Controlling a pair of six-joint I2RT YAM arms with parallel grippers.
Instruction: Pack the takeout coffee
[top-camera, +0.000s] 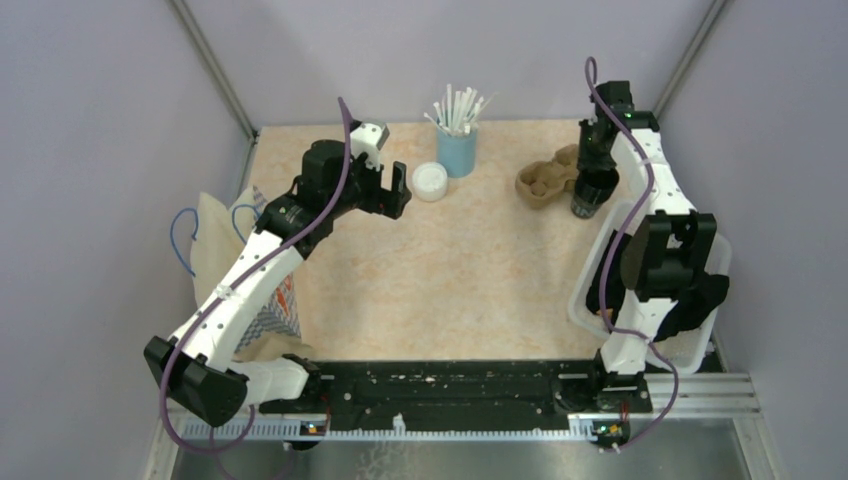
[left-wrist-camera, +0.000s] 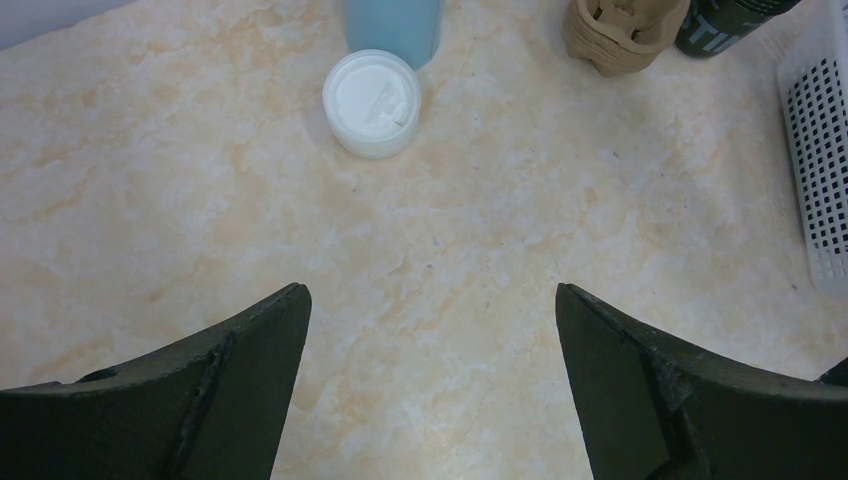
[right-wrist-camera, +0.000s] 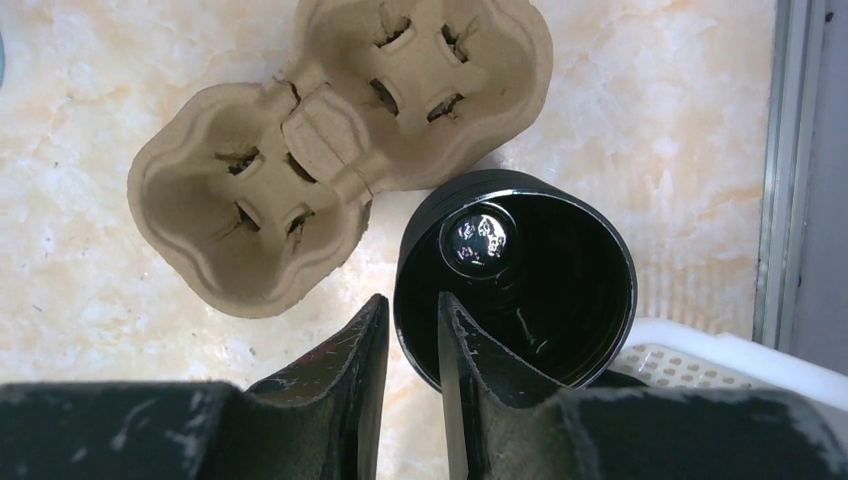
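Observation:
The dark coffee cup (top-camera: 594, 192) is upright at the far right, just right of the cardboard cup carrier (top-camera: 547, 180). My right gripper (top-camera: 597, 160) comes down from above. In the right wrist view it (right-wrist-camera: 412, 305) is slightly open around the cup's (right-wrist-camera: 560, 290) near rim, one finger inside and one outside. The cup is open-topped. The white lid (top-camera: 430, 181) lies on the table by the light-blue cup of straws (top-camera: 457, 150). My left gripper (top-camera: 395, 190) hovers open and empty just left of the lid, which also shows in the left wrist view (left-wrist-camera: 372, 103).
A white perforated basket (top-camera: 700, 340) stands at the right edge, beside the right arm. A paper bag (top-camera: 215, 240) with blue handles lies at the left edge under the left arm. The carrier (right-wrist-camera: 330, 150) has empty wells.

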